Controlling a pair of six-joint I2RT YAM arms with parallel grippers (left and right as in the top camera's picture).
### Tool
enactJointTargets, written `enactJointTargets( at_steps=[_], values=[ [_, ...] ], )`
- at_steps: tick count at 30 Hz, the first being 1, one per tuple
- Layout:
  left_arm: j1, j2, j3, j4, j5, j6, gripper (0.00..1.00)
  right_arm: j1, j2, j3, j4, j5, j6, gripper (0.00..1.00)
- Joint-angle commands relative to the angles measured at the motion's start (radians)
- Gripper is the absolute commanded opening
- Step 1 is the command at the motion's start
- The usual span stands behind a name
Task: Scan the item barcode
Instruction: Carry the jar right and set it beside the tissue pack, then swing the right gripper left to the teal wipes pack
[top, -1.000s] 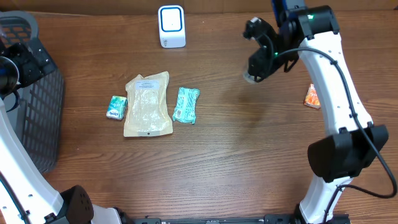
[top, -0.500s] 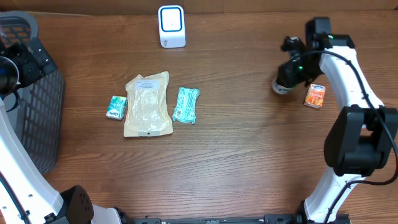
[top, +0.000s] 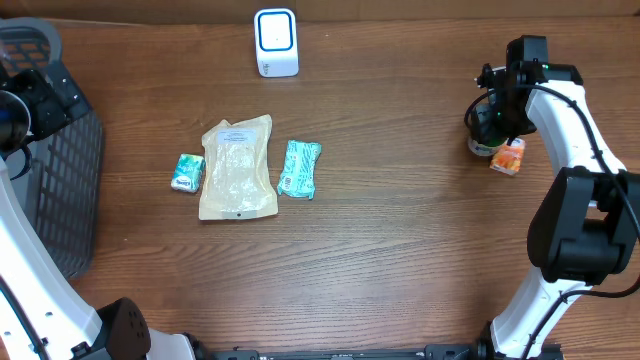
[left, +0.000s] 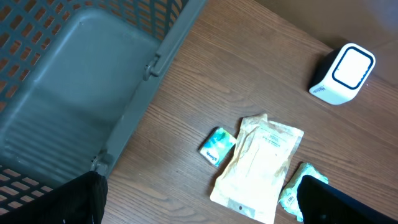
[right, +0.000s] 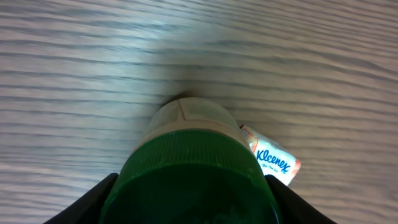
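Observation:
My right gripper (top: 493, 128) is shut on a jar with a green lid (right: 193, 180) and a pale label, held upright at the table's right side. Its base (top: 484, 147) is low over the wood, right beside an orange Kleenex pack (top: 508, 157) (right: 271, 160). I cannot tell whether the jar touches the table. The white barcode scanner (top: 276, 42) (left: 344, 73) stands at the back centre, far left of the jar. My left gripper (left: 205, 208) is open and holds nothing, high over the basket's edge at the far left (top: 35, 100).
A grey mesh basket (top: 60, 190) (left: 74, 81) stands at the left edge. In the middle lie a tan pouch (top: 239, 167) (left: 261, 162), a small green pack (top: 187, 172) (left: 217, 147) and a teal pack (top: 299, 168) (left: 295, 186).
My right arm has carried the jar from the table's middle right out to the right and down beside the orange pack. The left arm has not moved.

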Motion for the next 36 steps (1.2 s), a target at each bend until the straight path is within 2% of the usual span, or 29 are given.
enactJointTargets(
  at_steps=[1, 7, 9, 12, 13, 18, 22, 26, 30, 32, 35, 36],
  values=[
    [0.001, 0.003, 0.004, 0.002, 0.008, 0.022, 1.00, 0.002, -0.006, 0.002, -0.005, 0.101, 0.044, 0.44],
    [0.001, 0.003, 0.004, 0.002, 0.008, 0.022, 1.00, 0.002, -0.006, 0.002, -0.016, 0.100, 0.045, 0.57],
    [0.001, 0.003, 0.004, 0.002, 0.008, 0.022, 1.00, 0.002, -0.007, 0.002, -0.019, 0.089, 0.045, 0.67],
    [0.001, 0.003, 0.004, 0.002, 0.008, 0.022, 1.00, 0.002, -0.007, 0.002, -0.019, 0.049, 0.045, 0.95],
    [0.001, 0.003, 0.004, 0.002, 0.008, 0.022, 1.00, 0.002, -0.007, 0.003, -0.019, 0.036, 0.044, 1.00],
    [0.001, 0.003, 0.004, 0.002, 0.008, 0.022, 1.00, 0.002, -0.008, 0.021, -0.020, -0.037, 0.045, 1.00],
    [0.001, 0.003, 0.004, 0.002, 0.008, 0.022, 0.99, 0.005, -0.013, 0.102, -0.089, -0.084, 0.045, 1.00],
    [0.001, 0.003, 0.004, 0.002, 0.008, 0.022, 0.99, 0.014, -0.020, 0.294, -0.216, -0.227, 0.191, 1.00],
    [0.001, 0.003, 0.004, 0.002, 0.008, 0.022, 1.00, 0.016, -0.020, 0.474, -0.278, -0.521, 0.349, 1.00],
    [0.001, 0.003, 0.004, 0.002, 0.008, 0.022, 1.00, 0.016, -0.020, 0.521, -0.277, -0.721, 0.357, 1.00],
    [0.001, 0.003, 0.004, 0.002, 0.008, 0.022, 0.99, 0.021, -0.019, 0.527, -0.235, -0.901, 0.357, 1.00],
    [0.001, 0.003, 0.004, 0.002, 0.008, 0.022, 0.99, 0.029, -0.013, 0.521, -0.217, -0.930, 0.358, 0.96]
  ],
)
